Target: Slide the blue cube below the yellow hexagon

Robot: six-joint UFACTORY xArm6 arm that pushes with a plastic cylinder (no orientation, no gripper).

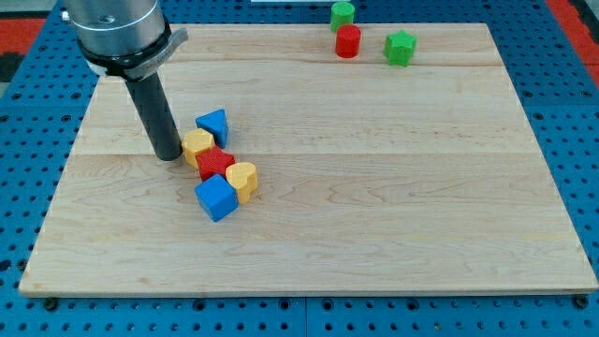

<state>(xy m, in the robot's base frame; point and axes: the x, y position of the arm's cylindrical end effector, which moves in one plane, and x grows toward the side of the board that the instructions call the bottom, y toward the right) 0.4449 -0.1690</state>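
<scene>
The blue cube (216, 197) lies left of the board's middle, at the bottom of a tight cluster. The yellow hexagon (197, 146) is at the cluster's upper left, with a red star-shaped block (215, 163) between it and the cube. A yellow heart-shaped block (242, 179) touches the cube's right side. A blue triangular block (214, 125) sits just above the hexagon. My tip (169, 156) rests on the board just left of the yellow hexagon, touching or nearly touching it.
A red cylinder (347, 41) and two green blocks (343, 13) (400, 47) stand at the view's top, right of centre. The wooden board (374, 187) lies on a blue pegboard table.
</scene>
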